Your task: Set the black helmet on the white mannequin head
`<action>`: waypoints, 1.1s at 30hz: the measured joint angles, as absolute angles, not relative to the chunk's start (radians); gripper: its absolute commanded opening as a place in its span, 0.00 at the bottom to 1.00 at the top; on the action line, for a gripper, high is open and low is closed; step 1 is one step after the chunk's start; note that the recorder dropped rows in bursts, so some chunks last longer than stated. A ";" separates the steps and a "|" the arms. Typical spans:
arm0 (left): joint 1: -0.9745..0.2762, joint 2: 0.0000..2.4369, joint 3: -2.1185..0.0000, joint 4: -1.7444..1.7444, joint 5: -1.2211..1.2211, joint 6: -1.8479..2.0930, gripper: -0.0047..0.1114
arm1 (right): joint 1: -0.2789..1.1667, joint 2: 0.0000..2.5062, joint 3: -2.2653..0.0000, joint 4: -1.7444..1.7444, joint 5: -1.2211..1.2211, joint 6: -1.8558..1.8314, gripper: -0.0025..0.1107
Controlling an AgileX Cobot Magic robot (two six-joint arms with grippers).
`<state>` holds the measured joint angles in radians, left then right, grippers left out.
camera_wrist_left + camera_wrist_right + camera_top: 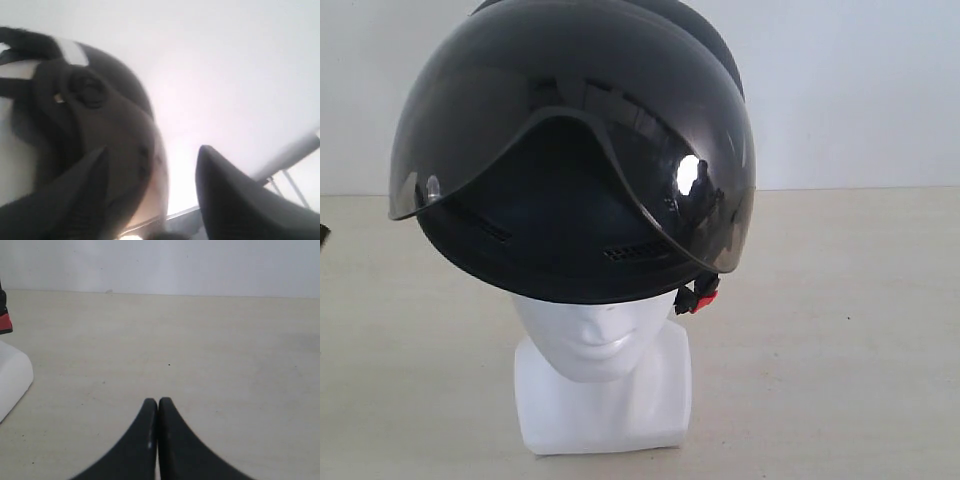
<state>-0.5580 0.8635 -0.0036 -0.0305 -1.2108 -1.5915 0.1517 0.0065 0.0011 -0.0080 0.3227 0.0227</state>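
On the left, the left gripper has its fingers spread, with the edge of the helmet shell reaching into the gap between them. The shell of the black helmet lies just beside one finger, and whether it touches cannot be told. Nothing is grasped.

In the middle of the table, the black helmet already sits on the white mannequin head. It is low enough that only the nose, mouth and chin show under its rim. The visor faces the near side and hangs a little lower toward the right, where the red buckle dangles beside the jaw line.

The step in hand looks like letting go and backing away. To do it well, I would keep the left fingers wide and draw them straight away from the shell. Sweeping them along it is a risk, because the helmet is larger than the head and probably sits loosely, so a brush could rock it or tip the narrow base. Watch the rim line for any shift.

On the right, the right gripper hangs low over bare table with its fingers pressed together and empty. The mannequin base and the buckle are off to one side of it. It should stay clear.
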 measured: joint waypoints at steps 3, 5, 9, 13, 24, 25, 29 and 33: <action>-0.558 0.757 -0.004 -0.045 -1.211 -1.556 0.28 | 0.152 0.006 0.001 -0.024 0.297 -0.017 0.02; -0.558 0.678 -0.004 -0.053 -1.211 -1.549 0.14 | 0.152 0.006 0.001 -0.042 0.256 -0.059 0.02; -0.558 0.539 -0.004 -0.106 -1.211 -1.491 0.08 | 0.152 0.006 0.001 -0.044 0.053 -0.085 0.02; -0.558 0.436 -0.004 -0.150 -1.213 -1.435 0.08 | 0.152 0.006 0.001 -0.044 -0.270 -0.075 0.02; -0.558 0.375 -0.041 -0.244 -0.859 -1.231 0.08 | 0.152 0.158 -0.313 0.040 0.041 0.401 0.02; -0.558 0.375 -0.061 -0.250 -0.803 -1.182 0.08 | 0.152 0.217 -0.380 0.040 0.148 0.401 0.02; -0.558 0.375 -0.224 -0.271 -0.456 -0.794 0.08 | 0.152 0.479 -0.616 0.045 0.520 0.347 0.02; -0.558 0.394 -0.441 -0.273 -0.135 -0.340 0.08 | 0.152 0.672 -0.765 0.047 0.774 0.250 0.02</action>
